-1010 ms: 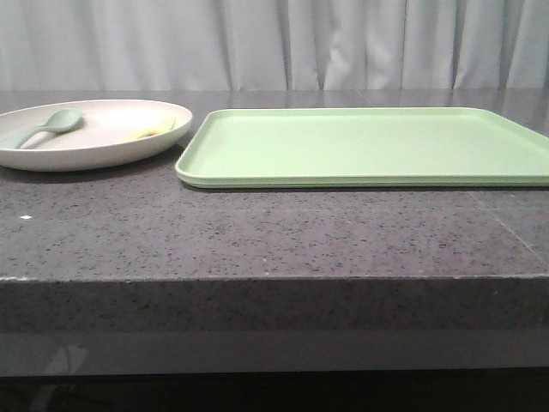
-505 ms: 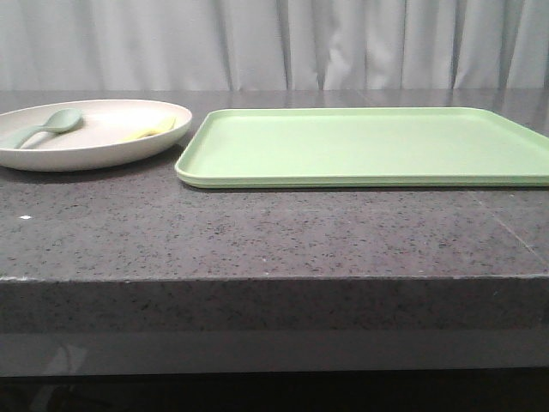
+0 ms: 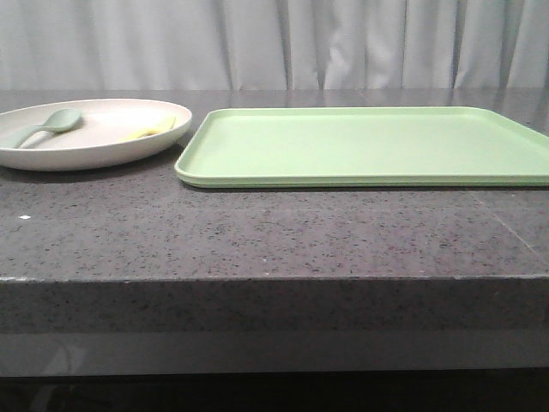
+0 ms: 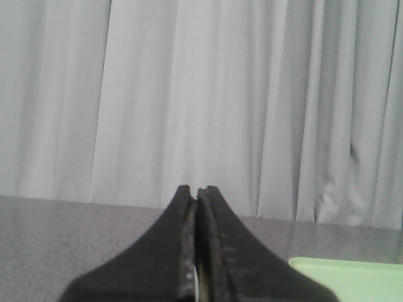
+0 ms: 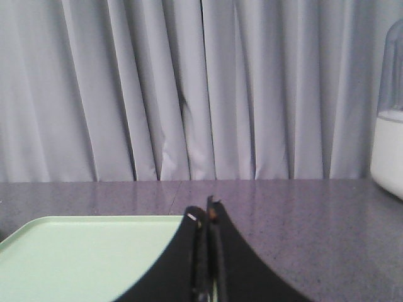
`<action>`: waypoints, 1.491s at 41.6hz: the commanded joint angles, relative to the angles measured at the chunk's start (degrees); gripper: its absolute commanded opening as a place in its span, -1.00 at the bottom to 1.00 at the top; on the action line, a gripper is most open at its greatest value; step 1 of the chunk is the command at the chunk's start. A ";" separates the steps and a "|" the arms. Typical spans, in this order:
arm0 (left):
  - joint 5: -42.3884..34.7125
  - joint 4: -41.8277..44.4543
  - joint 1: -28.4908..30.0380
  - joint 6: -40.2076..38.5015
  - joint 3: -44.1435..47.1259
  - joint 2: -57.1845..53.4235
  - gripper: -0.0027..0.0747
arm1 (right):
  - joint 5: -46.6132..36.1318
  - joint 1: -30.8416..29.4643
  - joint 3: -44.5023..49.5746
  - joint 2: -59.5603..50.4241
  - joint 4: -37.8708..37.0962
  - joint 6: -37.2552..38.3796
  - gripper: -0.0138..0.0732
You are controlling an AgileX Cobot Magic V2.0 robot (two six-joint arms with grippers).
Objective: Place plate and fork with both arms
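The off-white plate (image 3: 86,154) sits on the dark stone table at the far left. The pale yellow fork (image 3: 147,130) lies in it on its right side, next to a grey-green spoon (image 3: 41,126). Neither gripper shows in the front view. My left gripper (image 4: 196,192) is shut and empty, facing the curtain above the table. My right gripper (image 5: 205,211) is shut and empty, raised well above the table, facing the curtain.
The light green rectangular tray (image 3: 360,146) fills the middle and right of the table; its corner shows in the left wrist view (image 4: 352,280). A white container (image 5: 389,145) stands at the right. Grey curtain behind. The table's front edge (image 3: 274,279) is near.
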 commanded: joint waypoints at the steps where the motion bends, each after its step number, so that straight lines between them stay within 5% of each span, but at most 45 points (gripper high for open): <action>1: 2.84 -0.31 0.00 -0.48 -8.52 4.44 -0.98 | 1.96 -0.33 -7.78 4.31 -1.46 -0.40 -0.84; 11: 19.96 -0.31 0.00 -0.48 -23.27 16.74 -0.98 | 17.06 -0.33 -20.20 16.13 -1.46 -0.40 -0.84; 43: 21.22 -0.31 0.00 -0.48 -21.58 23.27 -0.96 | 17.82 -0.33 -20.76 23.67 -1.46 -0.40 -0.78; 47: 20.88 -0.31 0.00 -0.62 -21.58 23.27 -0.71 | 17.76 -0.33 -20.76 23.67 -1.46 -0.40 -0.29; 54: 20.88 -0.03 0.00 -0.62 -21.58 23.27 0.48 | 17.79 -0.33 -20.76 23.67 -1.46 -0.40 0.52; 57: 20.88 -0.03 0.00 -0.62 -21.58 23.27 0.74 | 17.85 -0.33 -20.76 23.67 -1.46 -0.40 0.59; 62: 20.88 -0.03 0.00 -0.62 -21.58 23.27 0.73 | 17.85 -0.33 -20.76 23.67 -1.46 -0.40 0.59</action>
